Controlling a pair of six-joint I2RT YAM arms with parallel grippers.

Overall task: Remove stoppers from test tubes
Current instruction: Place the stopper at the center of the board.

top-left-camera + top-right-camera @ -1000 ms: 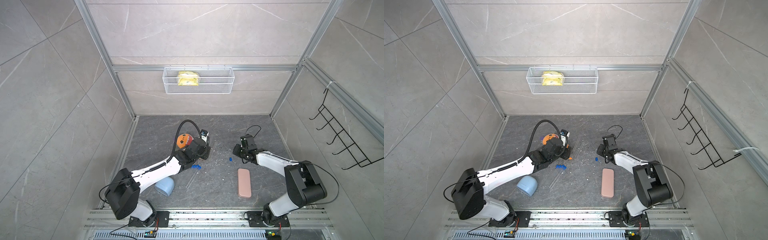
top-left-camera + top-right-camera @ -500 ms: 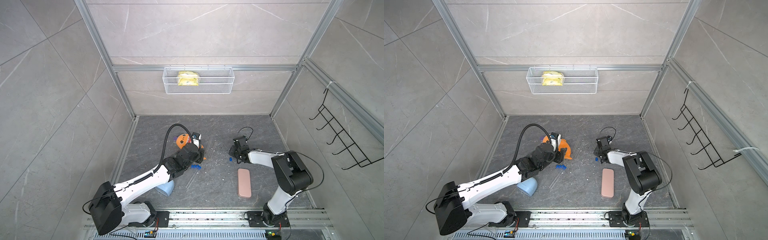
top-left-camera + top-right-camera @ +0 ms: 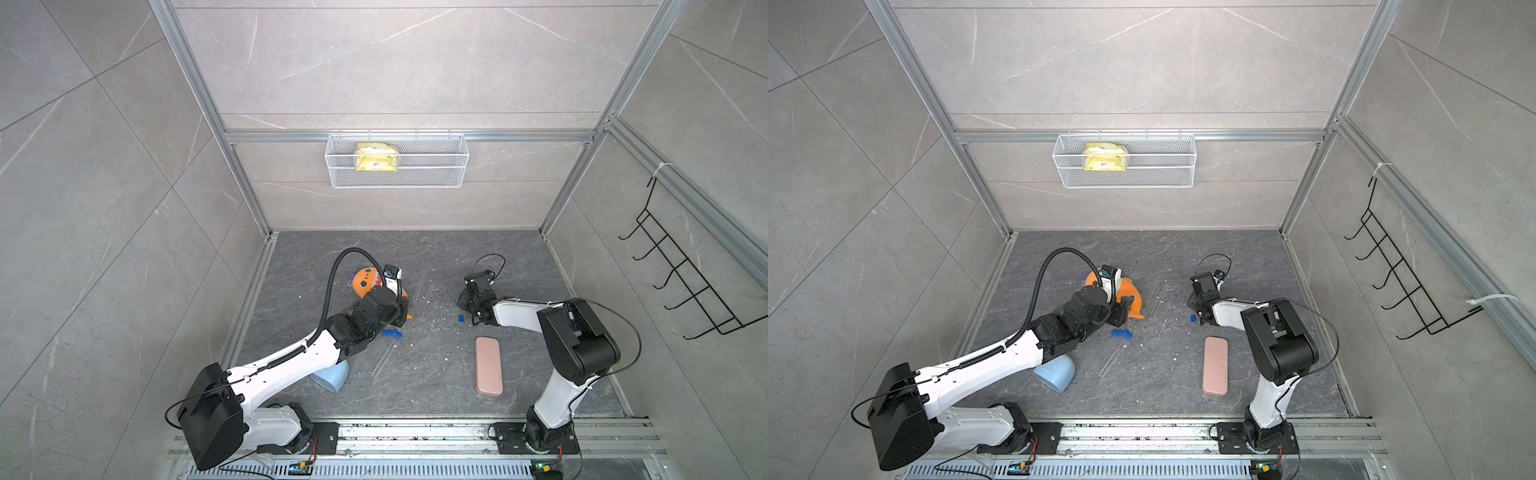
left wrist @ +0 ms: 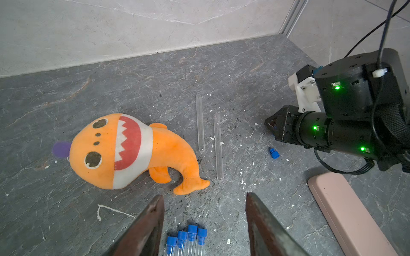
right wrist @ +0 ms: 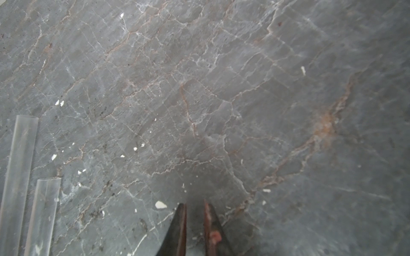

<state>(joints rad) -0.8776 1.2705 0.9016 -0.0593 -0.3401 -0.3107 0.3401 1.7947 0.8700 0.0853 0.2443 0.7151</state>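
Left gripper: jaws spread wide with nothing between them, hanging just off the tail fin of the orange shark plush.
Right gripper: jaws almost pressed together with only a slit left, holding nothing, low over bare floor on the tail side of the plush.
Capped tubes: four clear tubes packed side by side near the plush's tail, under the left jaws. Their long axes are parallel.
Stoppers: blue, one in each of the four tubes. The plugged ends point toward the plush's tail and the clear bodies run away from it.
Open tubes: two, lying parallel just beside the plush's back and tail. Their rounded ends are near the tail fin and their open mouths point away, toward the back wall.
Loose stopper: lying on its side beyond the open tubes from the plush, near the right gripper.
Writing: the yellow packet in the wire basket carries print too small to read. The pink case shows no marking.
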